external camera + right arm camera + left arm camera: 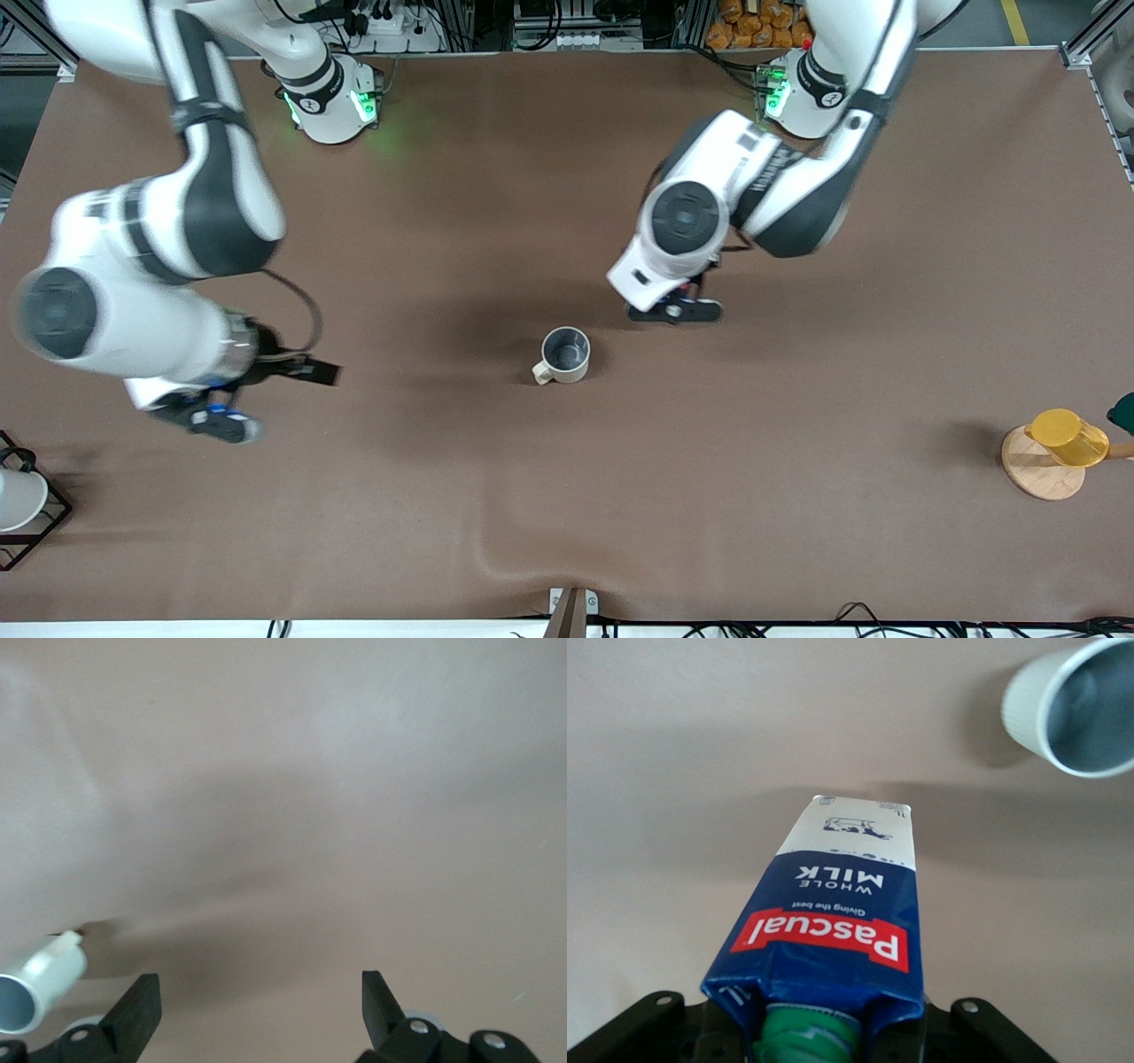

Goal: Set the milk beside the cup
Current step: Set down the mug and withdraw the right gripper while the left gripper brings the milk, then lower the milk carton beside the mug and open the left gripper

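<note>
Milk [833, 930] gripped in left hand [675, 309] above counter [567, 496], near cup [564, 354]. Right hand [257, 1010] spread open, moving over bare counter toward right arm's end.

My left gripper [678, 306] hangs over the bench [567, 496] near its middle, clamped on the milk [833, 930], which hangs above the bench. The cup [564, 355] stands just beside that spot, slightly nearer the front camera and toward the right arm's end. My right gripper [257, 1001] moves, jaws spread, over the bench toward its own end (a white cup [40, 990] shows at its view's edge).
</note>
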{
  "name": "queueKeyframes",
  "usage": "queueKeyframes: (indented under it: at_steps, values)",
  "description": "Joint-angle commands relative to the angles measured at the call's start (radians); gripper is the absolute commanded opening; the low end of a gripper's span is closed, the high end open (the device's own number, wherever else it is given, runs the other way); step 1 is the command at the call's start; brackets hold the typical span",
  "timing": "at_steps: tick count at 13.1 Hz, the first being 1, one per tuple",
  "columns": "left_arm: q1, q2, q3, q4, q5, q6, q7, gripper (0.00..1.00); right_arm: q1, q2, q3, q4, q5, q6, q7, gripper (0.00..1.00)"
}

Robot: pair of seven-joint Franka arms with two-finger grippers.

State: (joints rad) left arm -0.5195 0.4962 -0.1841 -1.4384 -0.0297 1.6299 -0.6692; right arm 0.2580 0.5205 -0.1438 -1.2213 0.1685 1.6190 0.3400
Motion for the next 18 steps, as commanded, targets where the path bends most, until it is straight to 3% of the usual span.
queueKeyframes:
  at_steps: [1,6,10,13,15,18]
  values:
    - [-0.077,0.077,0.011,0.105,-0.039,-0.015,-0.084,0.00,-0.104,-0.060,0.020,-0.030,-0.018,-0.040,-0.191,1.00]
    - [-0.138,0.173,0.006,0.194,-0.048,0.043,-0.159,0.00,-0.223,-0.173,0.020,-0.084,-0.020,-0.114,-0.458,1.00]
    - [-0.169,0.203,0.012,0.197,-0.055,0.160,-0.170,0.00,-0.224,-0.408,0.020,-0.308,-0.072,-0.076,-0.460,1.00]
    - [-0.169,0.214,0.024,0.197,-0.055,0.166,-0.170,0.00,-0.224,-0.534,0.020,-0.487,-0.072,0.022,-0.458,1.00]
    - [-0.169,0.214,0.029,0.197,-0.055,0.166,-0.170,0.00,-0.224,-0.585,0.021,-0.575,-0.072,0.086,-0.458,1.00]
    - [-0.168,0.217,0.040,0.197,-0.053,0.166,-0.165,0.00,-0.226,-0.588,0.021,-0.583,-0.072,0.096,-0.457,1.00]
